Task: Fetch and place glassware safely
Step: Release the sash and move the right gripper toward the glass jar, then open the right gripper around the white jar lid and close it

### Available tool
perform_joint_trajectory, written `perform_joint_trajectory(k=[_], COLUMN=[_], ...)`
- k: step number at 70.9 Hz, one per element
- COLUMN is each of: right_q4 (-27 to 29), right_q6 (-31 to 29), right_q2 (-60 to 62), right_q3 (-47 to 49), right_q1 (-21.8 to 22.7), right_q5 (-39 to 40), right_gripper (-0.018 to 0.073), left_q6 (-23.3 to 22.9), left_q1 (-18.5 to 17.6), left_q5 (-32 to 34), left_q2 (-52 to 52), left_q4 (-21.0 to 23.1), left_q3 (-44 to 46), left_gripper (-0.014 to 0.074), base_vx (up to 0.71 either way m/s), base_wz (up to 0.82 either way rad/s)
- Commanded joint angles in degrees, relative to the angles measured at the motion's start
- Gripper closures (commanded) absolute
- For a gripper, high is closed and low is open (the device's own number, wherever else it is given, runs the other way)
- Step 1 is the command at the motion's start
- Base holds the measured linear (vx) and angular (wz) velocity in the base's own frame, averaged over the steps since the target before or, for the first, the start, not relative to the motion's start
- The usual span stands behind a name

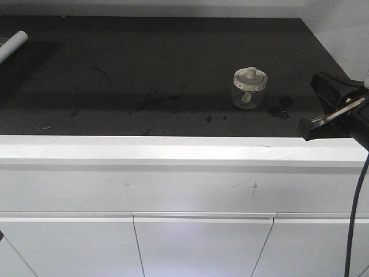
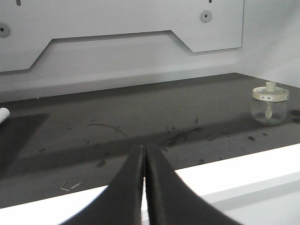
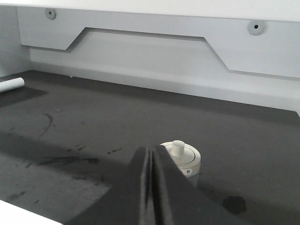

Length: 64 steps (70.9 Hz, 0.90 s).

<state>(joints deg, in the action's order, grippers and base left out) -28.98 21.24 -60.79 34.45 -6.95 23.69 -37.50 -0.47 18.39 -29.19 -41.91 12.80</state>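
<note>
On the right part of a dark countertop, a glass jar is seen standing upright, closed by a cream-white lid with a raised knob at its centre. Small dark marks are seen on the lid's rim, and a pale shape is visible through the glass. Dark stains are found just to the right of the jar, and fainter scuffs are spread across the middle of the surface.

The right gripper is held well up at the right front of the countertop with its fingers pressed together and nothing between them. From the right wrist view the jar is partly hidden behind those fingers; from the front view the gripper is shown apart from the jar, off to its right. A dark cable is seen hanging down below that arm.

The left gripper is likewise clenched on nothing, poised in front of the white edge, well apart from the jar, which appears far to its right.

A white roll is seen lying at the far left of the countertop. White cabinet fronts are seen below, and a white back panel with screws behind.
</note>
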Motion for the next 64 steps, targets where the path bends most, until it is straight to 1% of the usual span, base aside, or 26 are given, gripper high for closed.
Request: perform_joint_trajectory(k=[1,5,13,16,24,31,35,41,51,64], right_q4=[0.0,0.0,-0.2,-0.2,-0.2,0.1,0.5,1.2,3.0,3.1], right_q6=[0.1,0.1,0.1,0.1,0.1,0.1,0.1,0.1,0.1,0.1], right_q2=[1.0,1.0,0.8,0.4,-1.0,-3.0,-4.7,-7.7,-14.3,-24.6], right_q3=[1.5,1.5,1.5,1.5,1.5,1.7,2.3,3.8,8.7,17.5], right_q1=[-0.1,-0.2,-0.2,-0.2,-0.2,-0.2,-0.2,-0.2,-0.1,-0.1], right_q5=[3.0,2.8,2.8,2.8,3.2,4.3,4.6,4.5,4.5,5.1], right_gripper=[0.0558,0.0541,0.0447,0.0396,0.0204,0.0062,0.0015,-0.0009,0.0001,0.0008], left_q6=[-0.6,-0.6,-0.6,-0.6,-0.6,-0.6,-0.6,-0.6,-0.6,-0.6], left_q1=[-0.4,-0.4,-0.4,-0.4,-0.4,-0.4,-0.4,-0.4,-0.4,-0.4], left_q5=[2.4,2.4,2.4,2.4,2.4,2.4,2.4,2.4,2.4,2.4], left_q2=[-0.2,-0.2,-0.2,-0.2,-0.2,-0.2,-0.2,-0.2,-0.2,-0.2], left_q4=[1.1,1.1,1.1,1.1,1.1,1.1,1.1,1.1,1.1,1.1], left_q3=[1.5,1.5,1.5,1.5,1.5,1.5,1.5,1.5,1.5,1.5], left_gripper=[0.0603,0.0603,0.0603,0.0603,0.0603,0.0603,0.0603,0.0603,0.0603,0.0603], base_vx=[0.00,0.00,0.00,0.00,0.00,0.00,0.00,0.00,0.00,0.00], base_wz=[0.00,0.00,0.00,0.00,0.00,0.00,0.00,0.00,0.00,0.00])
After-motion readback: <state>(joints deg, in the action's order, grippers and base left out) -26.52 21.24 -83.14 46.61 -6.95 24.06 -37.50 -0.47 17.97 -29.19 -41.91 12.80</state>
